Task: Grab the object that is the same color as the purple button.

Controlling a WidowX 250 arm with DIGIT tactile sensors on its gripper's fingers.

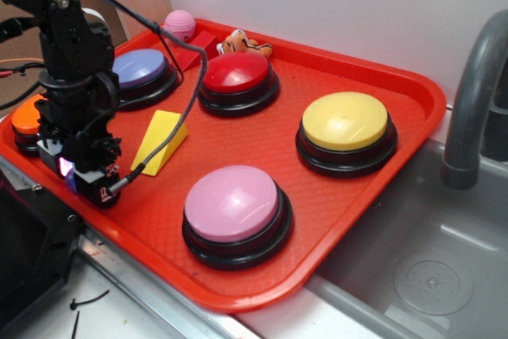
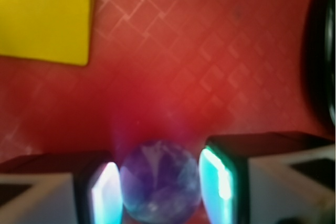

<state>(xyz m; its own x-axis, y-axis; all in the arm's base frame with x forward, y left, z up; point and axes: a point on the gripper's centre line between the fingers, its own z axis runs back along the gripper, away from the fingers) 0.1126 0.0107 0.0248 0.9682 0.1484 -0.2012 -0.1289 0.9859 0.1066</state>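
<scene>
Ball: small, dark purple, marbled, lying on the red tray between the two fingers of the gripper, which flank it closely on either side (whether they actually press it cannot be told, the wrist view being blurred), near the tray's front left edge. Also on the tray: yellow wedge just beside the gripper, purple button, orange button partly behind the arm, red button, yellow button, pink button, pink dimpled ball and a small orange toy at the far rim. Tray rests on a counter beside a grey sink with a grey faucet, white wall behind.
</scene>
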